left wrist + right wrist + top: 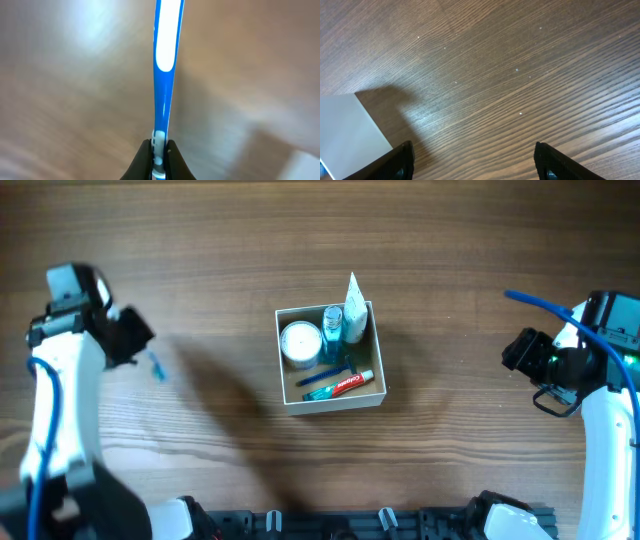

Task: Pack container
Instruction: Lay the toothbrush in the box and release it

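On the wood tabletop the container sits central, left claw at 9 o'clock pinching a blue toothbrush by its end, right claw spread at 3 o'clock; so held, the toothbrush may swivel and snag the wall.

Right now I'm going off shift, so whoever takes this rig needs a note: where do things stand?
Left gripper: shut on a blue toothbrush, held well left of the container.
Right gripper: open, empty, above the table.
Done: white jar, blue bottle, white tube and toothpaste sit in the container.
Left: bring the toothbrush over and drop it in.
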Action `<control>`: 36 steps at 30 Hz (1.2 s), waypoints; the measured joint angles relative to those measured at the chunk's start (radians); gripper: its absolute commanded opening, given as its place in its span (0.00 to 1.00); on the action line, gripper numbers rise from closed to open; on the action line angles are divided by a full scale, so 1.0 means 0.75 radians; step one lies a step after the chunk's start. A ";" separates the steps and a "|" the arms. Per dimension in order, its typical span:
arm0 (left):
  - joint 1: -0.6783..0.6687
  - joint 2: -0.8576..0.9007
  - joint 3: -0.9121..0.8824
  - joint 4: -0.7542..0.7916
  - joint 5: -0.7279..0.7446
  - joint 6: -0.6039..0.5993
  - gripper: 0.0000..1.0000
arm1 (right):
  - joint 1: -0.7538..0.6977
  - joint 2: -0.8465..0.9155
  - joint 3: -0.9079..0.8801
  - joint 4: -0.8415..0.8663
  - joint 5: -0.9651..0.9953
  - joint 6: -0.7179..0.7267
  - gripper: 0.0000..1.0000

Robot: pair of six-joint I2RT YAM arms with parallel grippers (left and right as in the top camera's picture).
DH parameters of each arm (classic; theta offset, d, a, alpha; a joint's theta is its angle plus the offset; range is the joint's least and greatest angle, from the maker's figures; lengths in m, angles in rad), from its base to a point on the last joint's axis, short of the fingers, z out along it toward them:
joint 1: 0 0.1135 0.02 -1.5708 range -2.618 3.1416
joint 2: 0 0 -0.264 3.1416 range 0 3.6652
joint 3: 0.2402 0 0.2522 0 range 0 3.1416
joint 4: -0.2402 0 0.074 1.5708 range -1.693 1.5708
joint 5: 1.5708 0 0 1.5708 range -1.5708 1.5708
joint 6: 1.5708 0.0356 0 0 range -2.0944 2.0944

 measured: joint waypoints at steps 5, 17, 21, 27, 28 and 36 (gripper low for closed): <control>-0.516 -0.316 0.066 0.070 0.058 0.475 0.04 | 0.000 0.000 0.000 0.000 0.000 0.000 0.77; -1.291 -0.129 0.066 0.062 0.110 1.170 0.04 | 0.000 0.000 0.000 0.001 -0.001 0.000 0.77; -1.292 -0.035 0.066 0.062 0.109 1.186 0.04 | 0.000 0.000 0.000 0.001 0.000 0.000 0.77; -1.292 0.094 0.066 0.054 0.110 1.187 0.04 | 0.000 0.000 0.000 0.002 0.000 0.000 0.77; -1.292 0.107 0.066 0.049 0.110 1.187 0.04 | 0.000 0.000 0.000 0.001 0.000 0.000 0.77; -1.292 0.245 0.066 0.041 0.110 1.151 0.04 | 0.000 0.000 0.000 0.001 0.000 0.000 0.78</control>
